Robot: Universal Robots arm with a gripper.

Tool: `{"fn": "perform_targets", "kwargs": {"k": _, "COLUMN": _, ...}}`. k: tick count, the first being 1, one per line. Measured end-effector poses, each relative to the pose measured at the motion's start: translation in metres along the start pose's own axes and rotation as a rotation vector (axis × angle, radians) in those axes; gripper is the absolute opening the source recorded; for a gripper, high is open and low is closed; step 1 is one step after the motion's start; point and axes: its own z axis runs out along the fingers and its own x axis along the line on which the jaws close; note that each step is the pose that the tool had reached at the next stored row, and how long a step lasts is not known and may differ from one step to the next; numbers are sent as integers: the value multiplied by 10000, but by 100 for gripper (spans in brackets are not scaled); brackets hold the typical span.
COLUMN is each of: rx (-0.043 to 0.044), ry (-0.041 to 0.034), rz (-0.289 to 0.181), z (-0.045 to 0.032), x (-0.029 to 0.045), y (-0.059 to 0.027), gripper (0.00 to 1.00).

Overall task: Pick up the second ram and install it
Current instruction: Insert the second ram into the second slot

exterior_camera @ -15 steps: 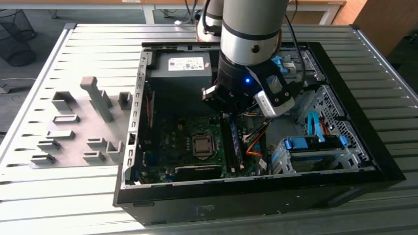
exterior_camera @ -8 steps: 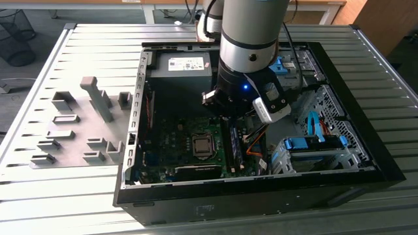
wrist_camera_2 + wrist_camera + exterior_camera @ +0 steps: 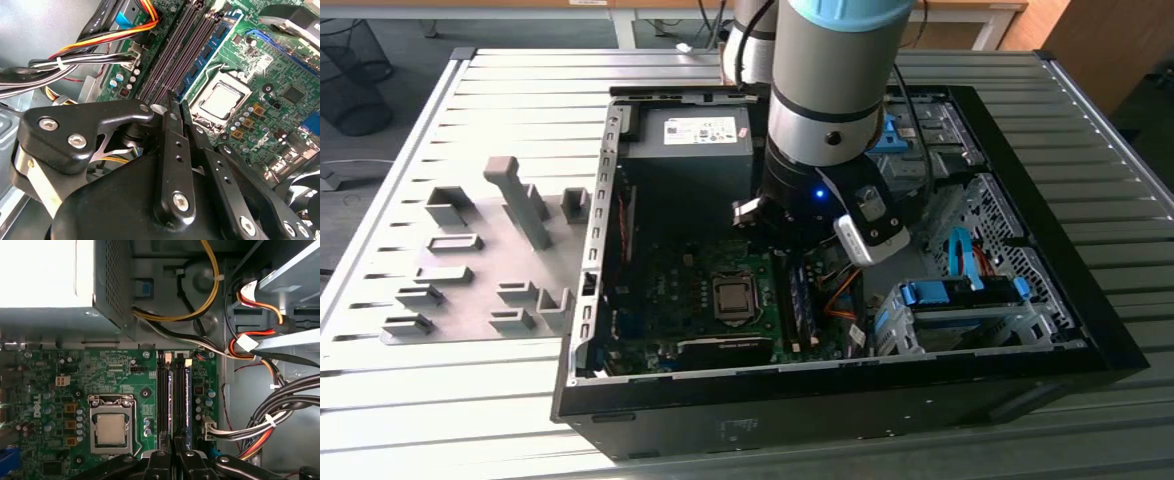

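My gripper [image 3: 172,456], fingers pinched nearly together, sits directly over the second ram [image 3: 179,405], whose length runs along the memory slots [image 3: 163,400].

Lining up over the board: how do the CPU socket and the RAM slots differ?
The CPU socket is square with a pale metal lid; the RAM slots are long, narrow and dark. The socket stands alone; the slots run side by side. Both sit on the green motherboard.
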Motion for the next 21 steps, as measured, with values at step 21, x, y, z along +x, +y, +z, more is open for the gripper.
{"fn": "perform_targets", "kwargs": {"k": 21, "rx": 5, "ry": 30, "rz": -31, "z": 259, "x": 2, "y": 0, "gripper": 14}}
